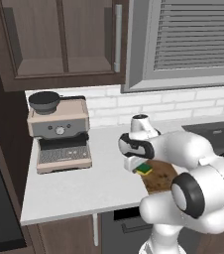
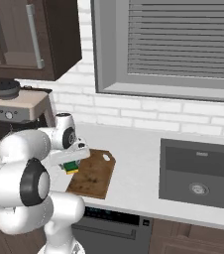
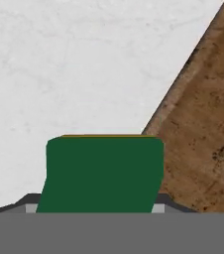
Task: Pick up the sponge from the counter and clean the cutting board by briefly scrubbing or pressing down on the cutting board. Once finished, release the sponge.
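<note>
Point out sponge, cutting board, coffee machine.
sponge (image 1: pixel 144 169), left base view, green scrub layer on top.
cutting board (image 2: pixel 95 176), right base view, bare middle of the wood.
coffee machine (image 1: pixel 59 130), left base view, front panel near the dial.

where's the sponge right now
The sponge sits in the gripper at the cutting board's left edge, right of the coffee machine.
</note>
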Motion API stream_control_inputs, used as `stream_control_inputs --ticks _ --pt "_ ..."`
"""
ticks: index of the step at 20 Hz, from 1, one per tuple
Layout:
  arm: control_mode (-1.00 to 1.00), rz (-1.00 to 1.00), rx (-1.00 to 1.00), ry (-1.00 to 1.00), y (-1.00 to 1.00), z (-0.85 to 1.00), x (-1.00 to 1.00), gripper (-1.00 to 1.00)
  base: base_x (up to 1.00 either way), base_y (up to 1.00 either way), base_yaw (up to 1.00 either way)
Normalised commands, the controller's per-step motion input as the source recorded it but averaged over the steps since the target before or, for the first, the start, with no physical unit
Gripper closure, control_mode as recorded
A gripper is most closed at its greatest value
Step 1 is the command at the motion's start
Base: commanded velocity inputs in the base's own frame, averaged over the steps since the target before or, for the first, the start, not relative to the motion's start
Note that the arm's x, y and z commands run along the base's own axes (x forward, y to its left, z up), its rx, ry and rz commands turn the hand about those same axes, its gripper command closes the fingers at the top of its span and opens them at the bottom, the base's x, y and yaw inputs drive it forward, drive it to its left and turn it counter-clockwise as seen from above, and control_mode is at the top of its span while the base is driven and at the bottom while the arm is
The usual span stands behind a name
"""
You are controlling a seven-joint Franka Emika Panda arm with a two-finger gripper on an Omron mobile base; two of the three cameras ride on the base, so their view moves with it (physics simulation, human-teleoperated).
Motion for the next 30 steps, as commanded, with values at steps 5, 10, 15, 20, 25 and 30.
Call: stream_control_inputs --ticks 5,10,15,20,25,30 --pt "-1.0 -0.12 0.0 0.1 -0.6 -0.09 -0.61 1.0 0.0 0.0 0.0" --pt "-1.0 -0.06 0.0 0.02 -0.22 -0.24 -0.42 1.0 0.0 0.0 0.0" --pt "-1.0 -0.01 0.0 0.0 0.04 -0.42 -0.17 1.0 0.0 0.0 0.0" --pt "-1.0 0.0 0.0 -0.11 0.18 -0.76 -0.2 1.0 0.0 0.0 0.0" --pt "-1.0 0.0 0.01 -0.19 -0.34 -0.02 -0.1 1.0 0.0 0.0 0.0" --pt "-1.0 0.0 -0.09 -0.09 -0.16 -0.66 -0.05 1.0 0.0 0.0 0.0"
